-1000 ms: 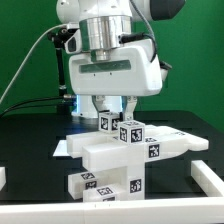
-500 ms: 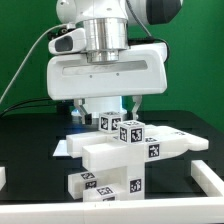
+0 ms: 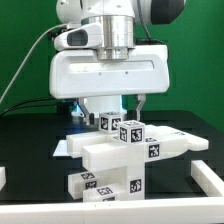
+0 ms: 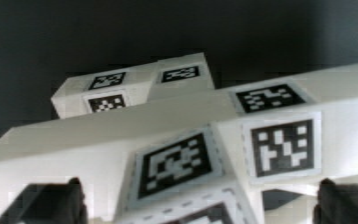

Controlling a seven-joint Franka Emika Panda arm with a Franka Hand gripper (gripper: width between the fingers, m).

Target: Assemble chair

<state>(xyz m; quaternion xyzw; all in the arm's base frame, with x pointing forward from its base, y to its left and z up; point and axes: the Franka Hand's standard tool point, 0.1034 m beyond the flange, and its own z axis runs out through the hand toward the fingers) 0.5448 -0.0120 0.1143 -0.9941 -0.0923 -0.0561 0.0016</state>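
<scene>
The chair [image 3: 118,152] stands partly built in the middle of the black table. It is a stack of matte white blocks and a slab, with marker tags on several faces. Two tagged posts [image 3: 120,127] stick up at its top. My gripper [image 3: 111,106] hangs open wide around the rear one, with one finger on each side and a gap to both. In the wrist view the tagged top of the chair [image 4: 194,160] fills the picture. The gripper [image 4: 197,204] has its dark fingertips [image 4: 51,203] at the two lower corners, apart from the white part between them. Nothing is held.
A thin flat white sheet [image 3: 62,146] lies behind the chair on the exterior view's left. Small white pieces show at the left edge [image 3: 3,178] and the right edge [image 3: 212,180] of the table. A green wall and cables stand behind the arm.
The jaws were close around the rear tagged post a second ago. They have spread wide and let go. The chair has not moved.
</scene>
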